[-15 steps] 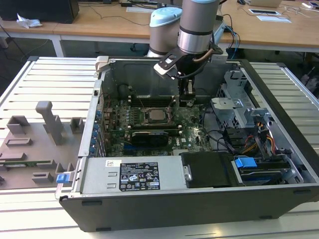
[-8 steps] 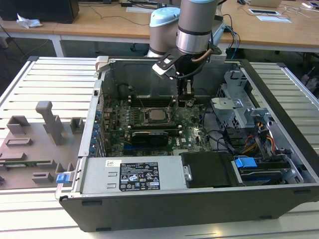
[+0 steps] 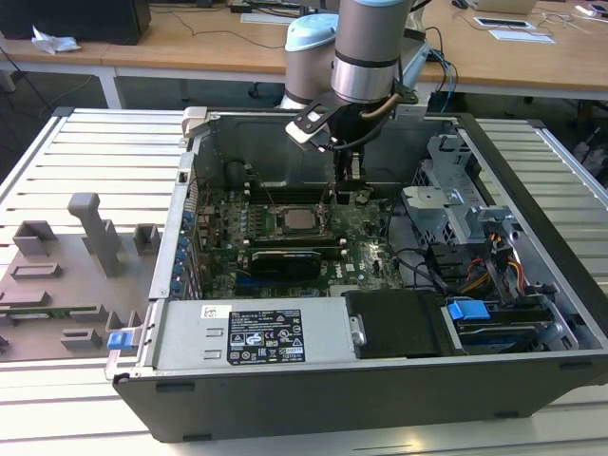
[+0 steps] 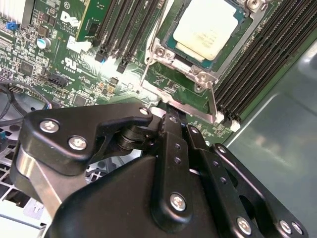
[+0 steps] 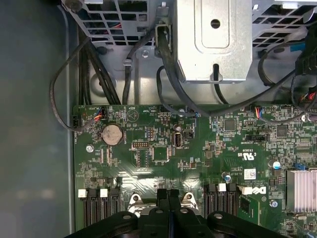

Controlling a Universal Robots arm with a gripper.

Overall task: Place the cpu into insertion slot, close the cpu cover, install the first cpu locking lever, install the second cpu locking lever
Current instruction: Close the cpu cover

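Gripper (image 4: 171, 121) with its two black fingers pressed together and no gap showing between them in both wrist views; whether anything thin is pinched there cannot be told. The tips meet a silver metal strip, apparently the free edge of the cover (image 4: 184, 106), whose thin frame seems to stand open at the slot's side. Just beyond, the cpu (image 4: 205, 27) lies flat in the slot (image 4: 198, 74), pale top up, green margin showing around it. The board (image 5: 198, 148) surrounds the slot inside an open computer case (image 3: 285, 380). The cpu looks light, rigid and delicate, best taken by its edges. The cover looks like stiff, hinged sheet metal, best pushed at its free edge.
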